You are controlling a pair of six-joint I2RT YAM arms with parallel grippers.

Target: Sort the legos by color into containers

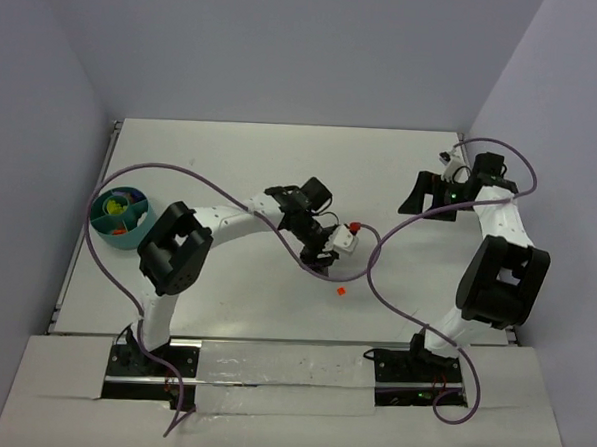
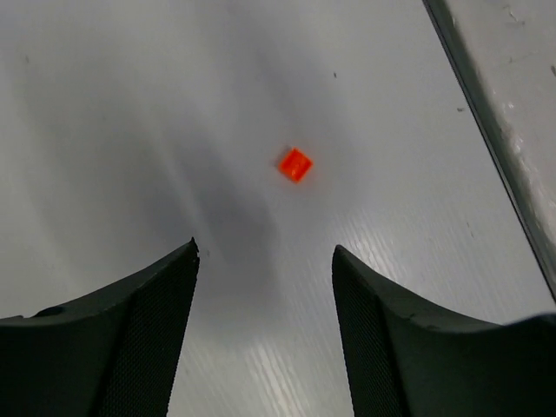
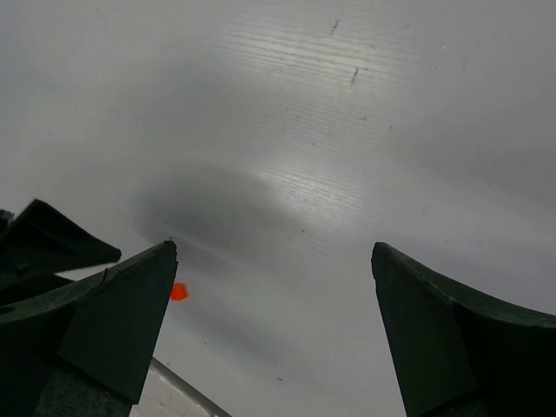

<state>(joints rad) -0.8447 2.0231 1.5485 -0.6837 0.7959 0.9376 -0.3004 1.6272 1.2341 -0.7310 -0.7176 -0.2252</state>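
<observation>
A small orange lego (image 1: 342,291) lies alone on the white table; it also shows in the left wrist view (image 2: 295,164) and far off in the right wrist view (image 3: 178,291). My left gripper (image 1: 316,263) hovers just behind it, open and empty, with the brick ahead of its fingertips (image 2: 187,261). The teal divided bowl (image 1: 140,225) stands at the far left with yellow-green, dark green and white pieces inside. My right gripper (image 1: 425,202) is open and empty over bare table at the right rear.
A purple cable (image 1: 376,273) loops across the table near the orange lego. The table's front edge (image 2: 486,122) runs close to the brick's right in the left wrist view. Walls enclose the table on three sides.
</observation>
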